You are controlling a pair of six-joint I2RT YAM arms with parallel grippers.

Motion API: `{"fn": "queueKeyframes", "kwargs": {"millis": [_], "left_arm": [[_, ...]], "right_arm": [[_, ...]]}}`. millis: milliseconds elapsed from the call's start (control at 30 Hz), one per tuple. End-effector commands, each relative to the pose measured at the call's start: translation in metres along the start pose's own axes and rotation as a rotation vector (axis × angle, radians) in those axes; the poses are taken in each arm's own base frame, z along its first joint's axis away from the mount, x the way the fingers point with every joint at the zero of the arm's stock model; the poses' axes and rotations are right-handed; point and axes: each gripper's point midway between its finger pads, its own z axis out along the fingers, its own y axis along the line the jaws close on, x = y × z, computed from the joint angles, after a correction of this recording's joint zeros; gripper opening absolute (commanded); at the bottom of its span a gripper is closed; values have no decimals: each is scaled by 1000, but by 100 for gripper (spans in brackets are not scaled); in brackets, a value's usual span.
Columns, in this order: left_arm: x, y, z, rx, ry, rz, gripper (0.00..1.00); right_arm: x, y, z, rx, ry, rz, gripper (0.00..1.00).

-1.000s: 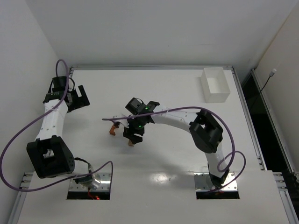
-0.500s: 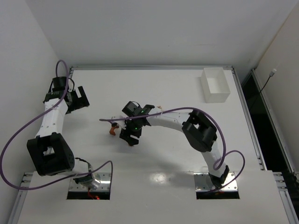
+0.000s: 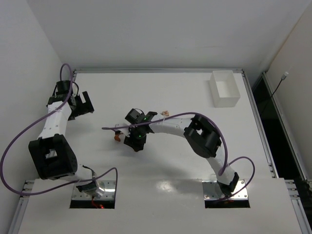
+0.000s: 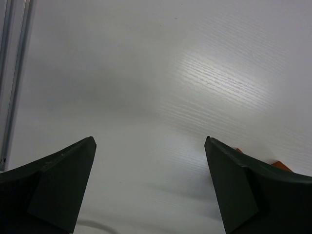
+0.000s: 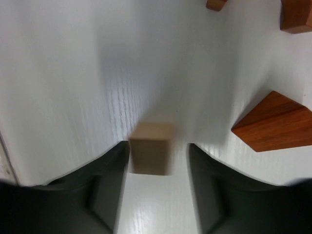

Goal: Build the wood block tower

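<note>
No stacked tower shows in any view. In the right wrist view a pale tan cube [image 5: 150, 148] sits on the table between the fingers of my right gripper [image 5: 158, 152]. The cube rests against the left finger, with a gap to the right finger, so the jaws are open. A reddish-brown wedge [image 5: 275, 124] lies to the right, and two more reddish-brown pieces [image 5: 296, 14] lie further off. From above, my right gripper [image 3: 134, 142] is low at the table's middle, beside a reddish-brown piece [image 3: 117, 137]. My left gripper [image 3: 84, 103] is open and empty at the far left.
A white rectangular bin [image 3: 224, 88] stands at the back right. A small pale piece [image 3: 165, 113] lies beside the right forearm. A purple cable crosses above the blocks. The table's metal edge rail [image 4: 12, 73] runs at the left of the left wrist view.
My right gripper has come down to the table. The left arm has barely shifted.
</note>
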Motion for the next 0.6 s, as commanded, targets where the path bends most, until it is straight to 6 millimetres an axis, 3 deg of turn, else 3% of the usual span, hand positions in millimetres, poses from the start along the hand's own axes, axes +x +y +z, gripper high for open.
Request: {"fn": "queueKeyframes", "kwargs": {"millis": [0, 133, 200, 300, 400, 433, 467, 567], "left_arm": [[-17, 0, -3, 7, -38, -6, 93], [-16, 0, 0, 6, -29, -6, 93], [-16, -1, 3, 15, -27, -6, 93], [-20, -4, -1, 30, -47, -6, 93], [-32, -6, -13, 42, -114, -15, 93], [-33, -9, -16, 39, -132, -4, 93], [-30, -11, -17, 37, -140, 5, 93], [-30, -20, -22, -3, -174, 5, 94]], "right_arm": [[-13, -4, 2, 29, -19, -29, 43], [-16, 3, 3, 23, -24, -71, 11], [-7, 5, 5, 46, 3, -87, 0], [-2, 16, 3, 53, 22, -106, 0], [-14, 2, -26, 163, -21, -68, 0], [-14, -13, -41, 236, -29, -32, 0], [-26, -25, -72, 304, -91, 39, 0], [-25, -53, -127, 493, -161, 204, 0]]}}
